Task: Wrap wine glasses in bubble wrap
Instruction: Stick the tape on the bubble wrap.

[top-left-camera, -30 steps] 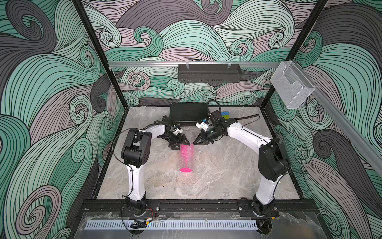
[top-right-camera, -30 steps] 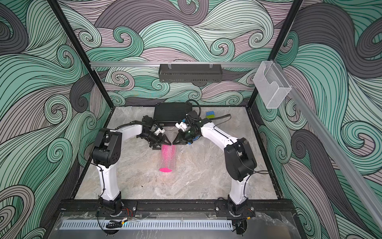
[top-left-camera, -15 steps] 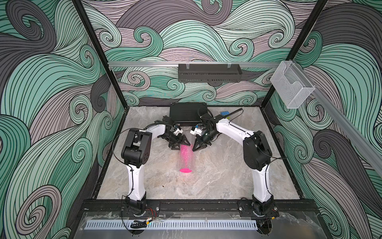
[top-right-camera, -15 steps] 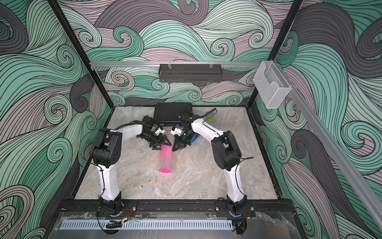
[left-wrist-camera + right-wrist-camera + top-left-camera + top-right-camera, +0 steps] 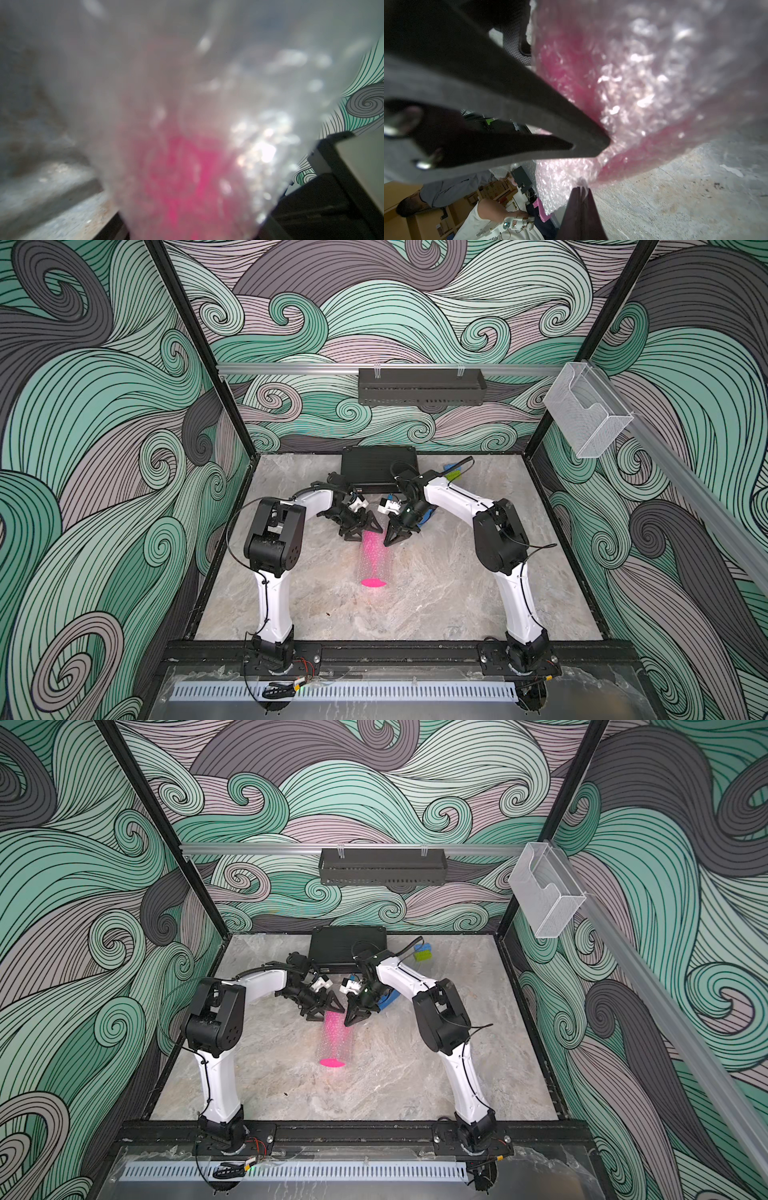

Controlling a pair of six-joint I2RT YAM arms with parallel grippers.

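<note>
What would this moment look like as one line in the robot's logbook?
pink goblet: on its side, rolled in bubble wrap | left gripper: fingers spread at bowl end, grip unclear | right gripper: shut, tip against wrap

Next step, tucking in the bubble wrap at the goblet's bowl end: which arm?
Likely right. The right gripper is shut to a point against the bubble wrap at the goblet's bowl end; the left gripper straddles it, jaws spread.

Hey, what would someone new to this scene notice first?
A bright magenta goblet, rolled in clear bubble wrap, lies in the middle of the marble table with its foot toward the front. The left claw and right claw meet at its far end, and bold teal wave murals cover the walls.
</note>
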